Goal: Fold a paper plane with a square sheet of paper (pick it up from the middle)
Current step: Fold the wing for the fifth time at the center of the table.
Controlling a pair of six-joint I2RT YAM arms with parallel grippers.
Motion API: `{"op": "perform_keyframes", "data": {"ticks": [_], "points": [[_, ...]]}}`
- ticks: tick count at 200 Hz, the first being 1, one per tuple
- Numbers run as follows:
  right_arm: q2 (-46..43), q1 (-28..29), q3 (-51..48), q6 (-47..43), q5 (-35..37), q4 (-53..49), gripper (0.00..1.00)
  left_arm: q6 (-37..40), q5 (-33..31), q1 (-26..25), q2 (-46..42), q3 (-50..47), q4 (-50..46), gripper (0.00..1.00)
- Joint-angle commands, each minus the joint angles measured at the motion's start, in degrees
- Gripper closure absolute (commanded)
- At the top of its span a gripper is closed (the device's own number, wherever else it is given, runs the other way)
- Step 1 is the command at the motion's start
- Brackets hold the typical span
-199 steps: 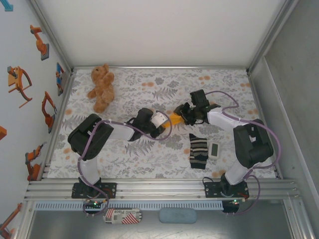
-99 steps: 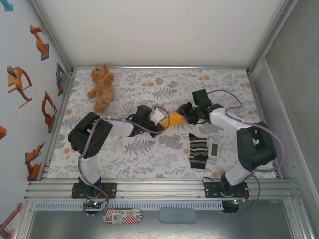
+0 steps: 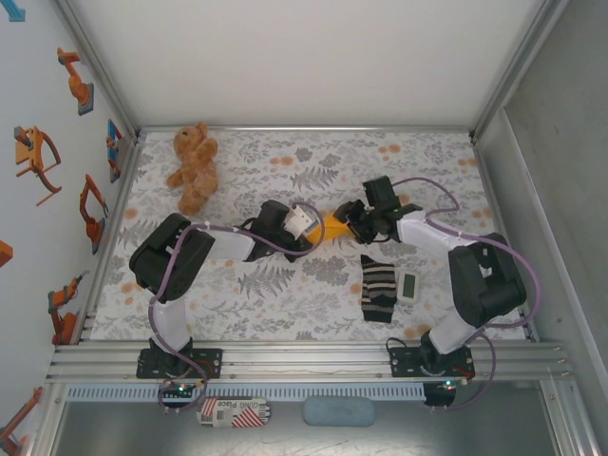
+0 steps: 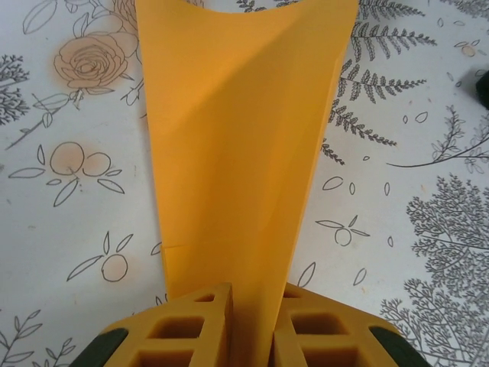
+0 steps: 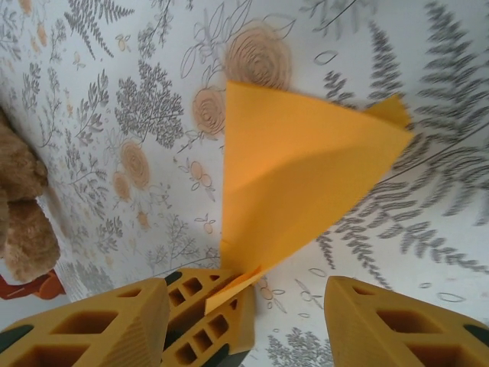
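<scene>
The right gripper has just been opened wider, clear of the paper plane, which is left pinched by its narrow end in the clenched left gripper above the table, so a fresh grasp for the next fold is judged pending

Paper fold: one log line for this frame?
left gripper: shut on paper | right gripper: open, not gripping | paper: partly folded, plane not yet finished
</scene>
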Motion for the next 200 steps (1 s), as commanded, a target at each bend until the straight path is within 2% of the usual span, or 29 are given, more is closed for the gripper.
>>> {"op": "perform_keyframes", "data": {"ticks": [1, 33, 71, 153, 184, 200], "points": [[2.52, 1.76, -0.63, 6.5, -0.62, 4.46, 0.44, 4.48, -4.93, -1.47, -0.72, -0.89, 0.3, 0.82], [5.47, 3.26, -0.84, 12.15, 0.14, 6.03, 0.44, 6.93, -9.14, -2.81, -0.89, -1.68, 2.24, 0.82], [5.39, 3.81, -1.16, 13.53, 2.11, 3.27, 0.44, 8.51, -11.68, -3.83, -0.49, -2.23, 4.01, 0.81], [6.37, 3.99, -1.51, 16.26, 5.1, 1.88, 0.59, 10.31, -13.9, -5.29, -0.44, -3.56, 7.18, 0.78], [7.11, 3.99, -0.92, 16.38, 4.77, 2.05, 0.7, 10.83, -14.24, -5.46, -0.83, -4.01, 7.84, 0.77], [7.44, 3.99, -0.72, 16.5, 4.61, 2.33, 0.69, 11.24, -14.49, -5.66, -1.2, -4.35, 8.28, 0.77]]}}
